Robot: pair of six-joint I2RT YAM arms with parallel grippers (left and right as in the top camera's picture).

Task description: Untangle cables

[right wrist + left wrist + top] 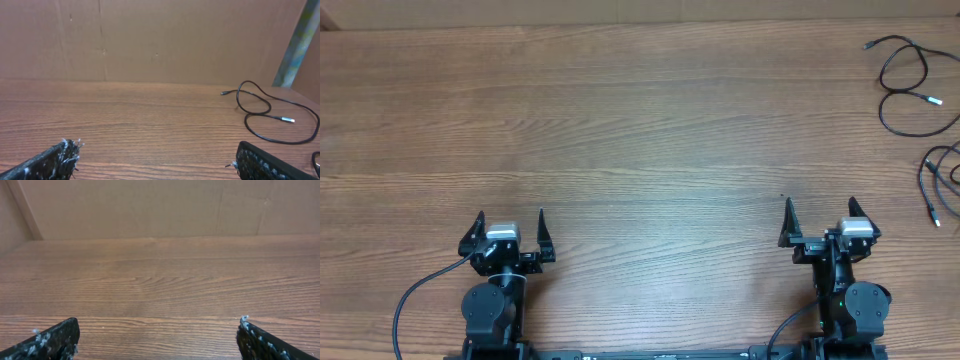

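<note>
Thin black cables lie at the table's far right. One cable (910, 88) curls in loose loops with a silver-tipped plug, and it also shows in the right wrist view as a looped cable (260, 116). A second cable (932, 178) trails off the right edge just below it. My left gripper (510, 222) hovers near the front edge at the left, open, with only bare wood between its fingers (50, 340). Over at the front right, my right gripper (822, 210) is open too and holds nothing; the cables lie well beyond it to the right.
The wooden table (620, 130) runs up to a brown cardboard back wall (150, 210). Thin black leads run from the grippers back along the arms.
</note>
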